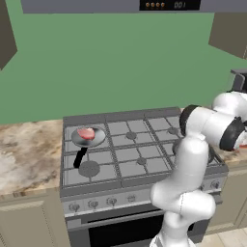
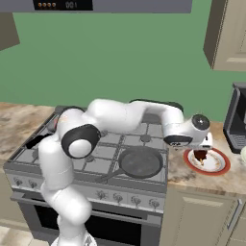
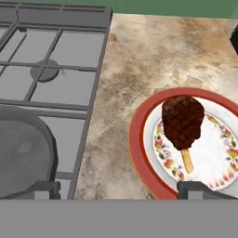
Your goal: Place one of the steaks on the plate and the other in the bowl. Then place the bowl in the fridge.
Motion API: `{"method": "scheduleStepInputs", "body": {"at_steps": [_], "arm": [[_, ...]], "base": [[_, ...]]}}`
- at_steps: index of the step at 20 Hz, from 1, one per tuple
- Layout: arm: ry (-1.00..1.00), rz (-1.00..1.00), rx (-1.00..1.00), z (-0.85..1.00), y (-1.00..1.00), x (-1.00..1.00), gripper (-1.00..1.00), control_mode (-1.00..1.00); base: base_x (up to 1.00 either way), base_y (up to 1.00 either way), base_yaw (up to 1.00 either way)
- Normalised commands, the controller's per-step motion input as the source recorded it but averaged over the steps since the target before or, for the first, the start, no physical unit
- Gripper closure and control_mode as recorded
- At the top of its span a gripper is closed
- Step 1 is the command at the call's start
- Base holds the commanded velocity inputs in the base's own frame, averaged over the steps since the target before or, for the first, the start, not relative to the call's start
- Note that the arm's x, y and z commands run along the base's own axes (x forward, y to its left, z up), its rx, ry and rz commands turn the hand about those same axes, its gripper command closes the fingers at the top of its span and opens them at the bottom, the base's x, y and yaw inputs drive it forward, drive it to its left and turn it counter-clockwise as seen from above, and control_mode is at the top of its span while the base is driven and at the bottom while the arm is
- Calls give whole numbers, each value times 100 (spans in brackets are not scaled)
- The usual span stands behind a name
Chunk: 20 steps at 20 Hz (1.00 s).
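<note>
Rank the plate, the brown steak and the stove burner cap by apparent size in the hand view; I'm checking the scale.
1. plate, cut off by the frame
2. brown steak
3. burner cap, though it lies farther from the camera

Bare worktop (image 3: pixel 153 56) lies open behind the plate (image 3: pixel 139 139) (dark steak (image 3: pixel 182 121) on it), with a pan (image 2: pixel 139 162) crowding the stove side.

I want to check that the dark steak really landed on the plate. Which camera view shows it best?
The hand view: the dark steak lies close and unblocked on the red-rimmed plate. The right base view shows it small, partly behind the open claw. In the left base view the arm blocks that spot.
</note>
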Motion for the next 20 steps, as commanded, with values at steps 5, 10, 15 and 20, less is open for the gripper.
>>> {"method": "scheduleStepInputs", "body": {"at_steps": [5, 10, 15, 20], "arm": [[8, -6, -13, 74, 100, -25, -100, -100], [14, 0, -1, 73, 88, 0, -100, -100], [2, 1, 0, 97, 73, -1, -100, -100], [5, 2, -1, 57, 63, -7, -100, -100]], "base": [[0, 0, 0], [0, 0, 0], [0, 0, 0], [0, 0, 0]]}}
